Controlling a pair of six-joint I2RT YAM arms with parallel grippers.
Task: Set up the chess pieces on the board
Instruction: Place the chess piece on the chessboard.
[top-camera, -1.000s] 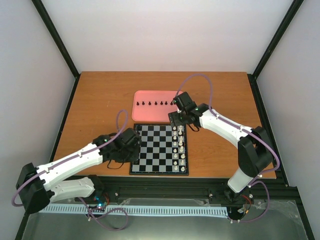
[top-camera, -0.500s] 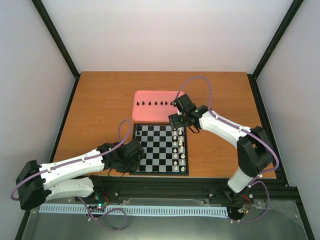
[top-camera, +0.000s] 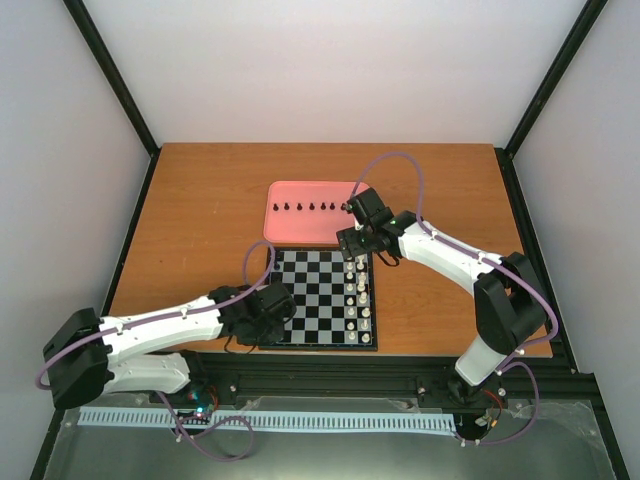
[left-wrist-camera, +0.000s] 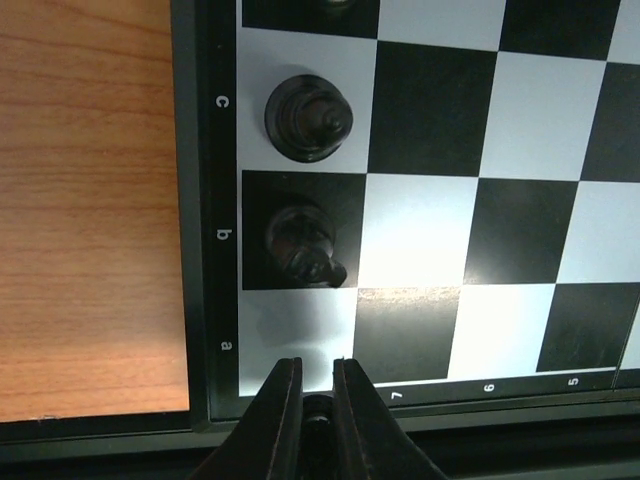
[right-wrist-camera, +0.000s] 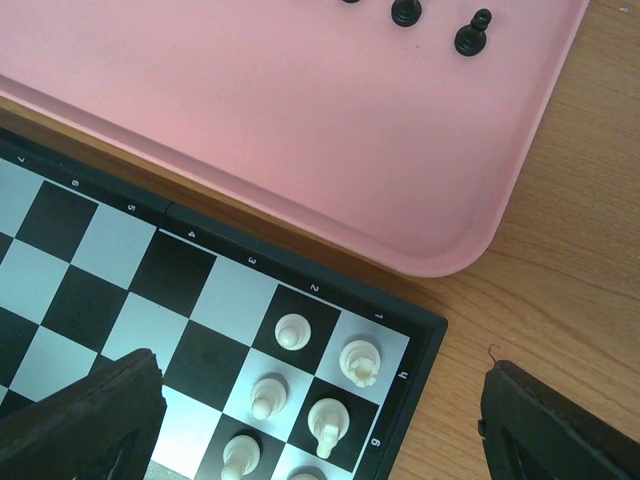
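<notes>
From where I stand the board (top-camera: 318, 300) lies near the front of the table (top-camera: 200, 200). The pink tray (top-camera: 310, 228) sits just past its far edge, though I cannot tell whether the two touch. A row of black pieces (top-camera: 313, 207) stands upright across the tray's middle. White pieces (top-camera: 358, 292) stand in the two ranks on the board's right side.

The left gripper (left-wrist-camera: 316, 366) hangs over the board's near-left corner, its tips above the border beside the square marked a. Its fingers (left-wrist-camera: 283, 400) are drawn close together, clamped on a small dark thing, the held piece (left-wrist-camera: 318, 410), of which only the rounded top shows. Just beyond it, in the same outer rank, stand two more black ones. The b piece (left-wrist-camera: 303, 245) is on a black square and the c piece (left-wrist-camera: 308, 117) on a pale one, both upright and each within its square.

The right gripper (right-wrist-camera: 320, 400) hovers over the board's far-right corner, by the tray's near edge. Its fingers (right-wrist-camera: 90, 420) are spread wide apart, with white pieces standing on the squares below
</notes>
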